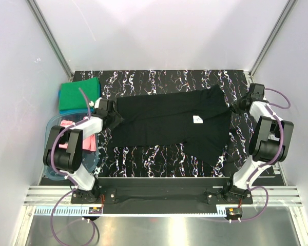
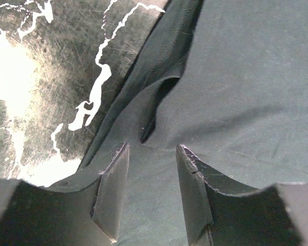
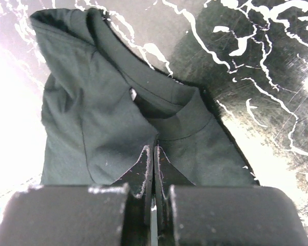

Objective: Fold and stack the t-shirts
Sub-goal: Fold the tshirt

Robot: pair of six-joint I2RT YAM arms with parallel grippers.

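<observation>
The black t-shirt (image 1: 174, 123) lies spread on the marbled table, with its small white print facing up. My left gripper (image 1: 113, 117) is at the shirt's left edge; in the left wrist view it (image 2: 153, 147) is open, with black cloth (image 2: 236, 77) lying between and under the fingers. My right gripper (image 1: 235, 108) is at the shirt's right edge; in the right wrist view it (image 3: 154, 147) is shut on a fold of the black shirt (image 3: 87, 118) near the collar. The green t-shirt (image 1: 79, 96) lies folded at the far left on a blue one (image 1: 59, 95).
A clear blue-tinted tub (image 1: 54, 171) stands at the near left, with the pink t-shirt (image 1: 66, 124) in it. Grey walls close in on both sides and at the back. The table's front rail (image 1: 159, 184) runs between the arm bases.
</observation>
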